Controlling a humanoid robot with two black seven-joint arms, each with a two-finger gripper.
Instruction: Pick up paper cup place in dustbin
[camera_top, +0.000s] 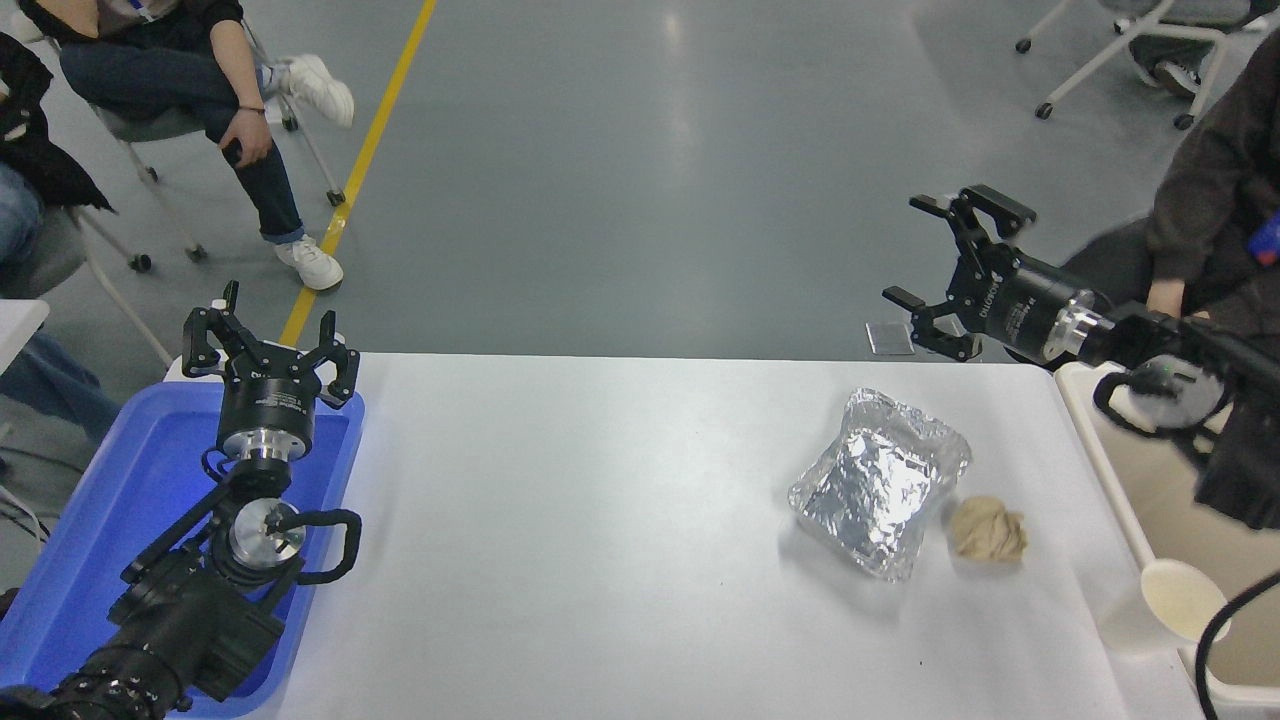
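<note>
The white counter (600, 520) carries a few things. At its left end lies a blue tray (90, 520), reaching from the far left corner toward the near edge. On the right half sits a crumpled silver foil container (875, 480), tilted cornerwise to the counter's edges. Just beside it, on its near right, lies a small tan lumpy wad (987, 530). Nearer the right front corner stands a white paper cup (1170, 600), its cream inside showing, right against the rim of the cream dustbin (1105, 470) that borders the counter's right edge.
</note>
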